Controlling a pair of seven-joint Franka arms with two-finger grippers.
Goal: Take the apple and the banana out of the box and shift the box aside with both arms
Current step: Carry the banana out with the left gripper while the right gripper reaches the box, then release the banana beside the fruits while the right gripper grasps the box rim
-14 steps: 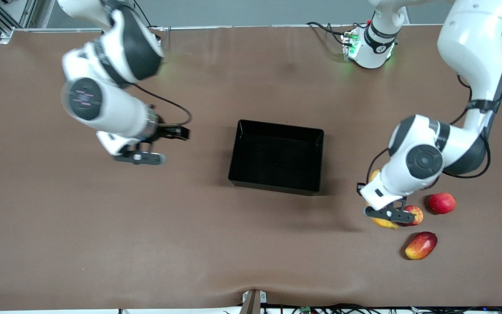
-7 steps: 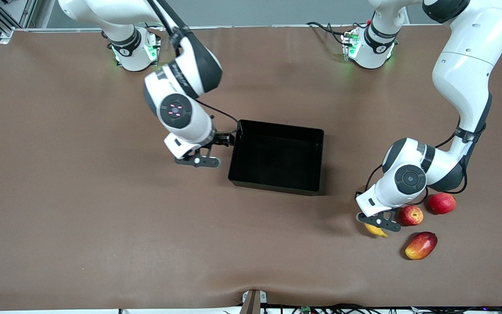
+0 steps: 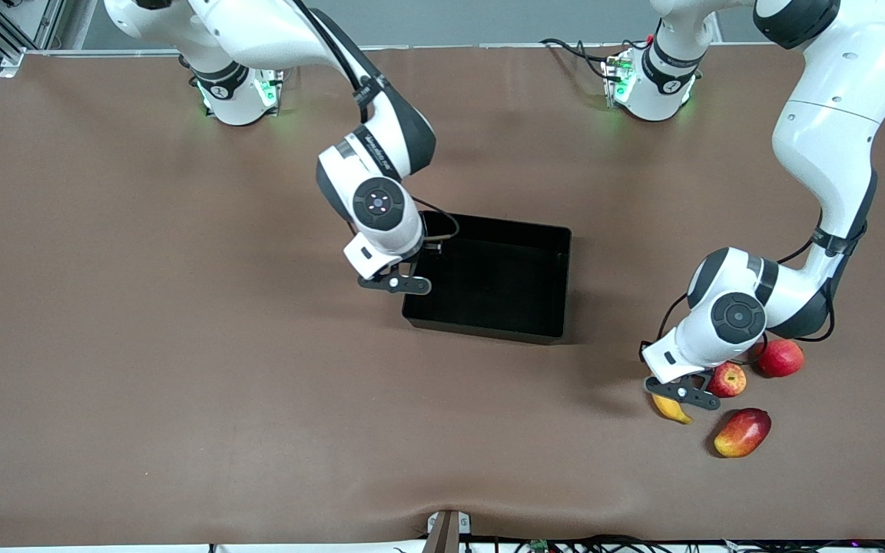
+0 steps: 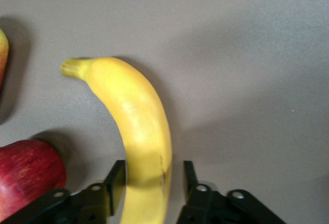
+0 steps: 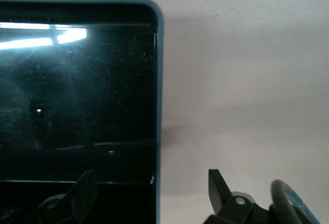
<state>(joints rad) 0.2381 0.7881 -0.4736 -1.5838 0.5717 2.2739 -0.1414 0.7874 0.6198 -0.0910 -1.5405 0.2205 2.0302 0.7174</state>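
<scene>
The black box sits mid-table. My right gripper is open and straddles the box's wall toward the right arm's end; in the right wrist view one finger is inside the box and one outside. My left gripper is open, low over the yellow banana. In the left wrist view the banana lies between the fingers of this gripper, with a gap on one side. The speckled red apple lies beside the banana and shows in the left wrist view.
A plain red fruit lies beside the apple toward the left arm's end. A red-and-yellow mango lies nearer the front camera than the apple. Brown table surface stretches round the box.
My right arm swung from the right arm's end of the table to the box wall and came down over it. My left gripper sank lower round the banana.
</scene>
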